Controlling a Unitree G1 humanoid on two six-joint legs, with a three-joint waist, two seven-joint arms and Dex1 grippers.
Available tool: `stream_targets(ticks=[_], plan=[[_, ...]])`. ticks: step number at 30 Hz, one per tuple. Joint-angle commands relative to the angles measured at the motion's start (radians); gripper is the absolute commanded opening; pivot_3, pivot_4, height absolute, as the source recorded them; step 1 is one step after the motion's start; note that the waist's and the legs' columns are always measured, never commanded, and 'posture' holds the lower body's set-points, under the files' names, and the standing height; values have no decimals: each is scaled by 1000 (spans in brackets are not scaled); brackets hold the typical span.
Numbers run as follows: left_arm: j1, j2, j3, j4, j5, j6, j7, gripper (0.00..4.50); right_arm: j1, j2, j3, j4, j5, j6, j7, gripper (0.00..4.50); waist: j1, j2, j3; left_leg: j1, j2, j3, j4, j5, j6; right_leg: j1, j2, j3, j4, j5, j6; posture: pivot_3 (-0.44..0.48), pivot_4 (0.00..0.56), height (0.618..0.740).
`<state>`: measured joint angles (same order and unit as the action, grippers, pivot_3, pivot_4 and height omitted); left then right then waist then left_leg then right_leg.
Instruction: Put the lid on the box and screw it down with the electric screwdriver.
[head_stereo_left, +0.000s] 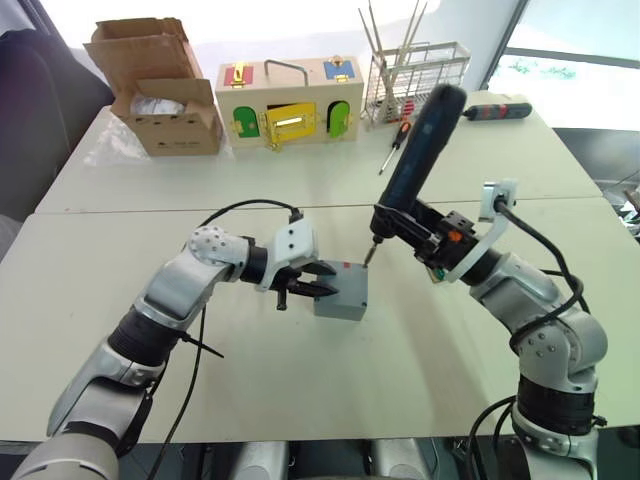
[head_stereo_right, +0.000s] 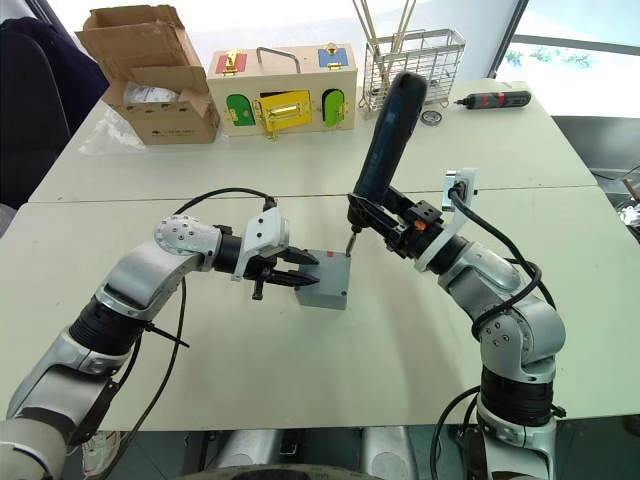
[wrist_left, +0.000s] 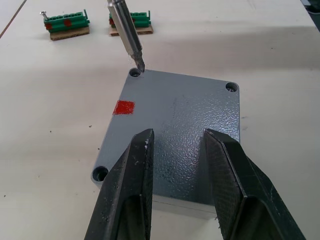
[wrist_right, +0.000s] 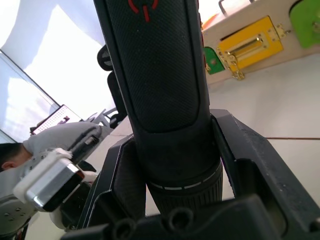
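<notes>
Two tools: left (wrist_left: 175, 165) narrowly parted above one lid (wrist_left: 175, 120), right (head_stereo_right: 400, 228) gripping one electric screwdriver (head_stereo_right: 385, 140).

Pebbled matt lid (wrist_left: 185, 130) (grey), shiny metal bit (wrist_left: 127, 32).

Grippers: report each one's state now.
Left gripper: open, fingers over the lid.
Right gripper: shut on the electric screwdriver.

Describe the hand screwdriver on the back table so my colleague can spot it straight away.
Start at the wire rack near the back of the far table. On the tabletop just in front of it lies the hand screwdriver, thin, with an orange-and-black handle. It is far slimmer than the electric screwdriver gripped in the right gripper.
</notes>
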<state>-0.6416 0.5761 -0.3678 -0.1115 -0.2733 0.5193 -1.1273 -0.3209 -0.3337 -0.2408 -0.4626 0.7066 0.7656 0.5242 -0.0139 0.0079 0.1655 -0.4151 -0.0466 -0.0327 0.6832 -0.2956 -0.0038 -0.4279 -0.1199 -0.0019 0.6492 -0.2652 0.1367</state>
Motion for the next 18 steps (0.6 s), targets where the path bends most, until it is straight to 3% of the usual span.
stream_targets(ticks=[1, 18], plan=[[7, -4, 7, -13, 5, 9, 5, 1534, -13, -11, -2, -26, 12, -59, 5, 1738, 0, 0, 0, 0, 0, 0, 0, 0, 0, 0, 0, 0, 0, 0, 0, 0, 150, 730], [11, -2, 8, -34, 2, 24, 6, 1534, 22, -43, 84, 9, -53, -143, 14, 1738, 0, 0, 0, 1, 0, 0, 0, 0, 0, 1, 0, 0, 0, 0, 0, 0, 150, 730]])
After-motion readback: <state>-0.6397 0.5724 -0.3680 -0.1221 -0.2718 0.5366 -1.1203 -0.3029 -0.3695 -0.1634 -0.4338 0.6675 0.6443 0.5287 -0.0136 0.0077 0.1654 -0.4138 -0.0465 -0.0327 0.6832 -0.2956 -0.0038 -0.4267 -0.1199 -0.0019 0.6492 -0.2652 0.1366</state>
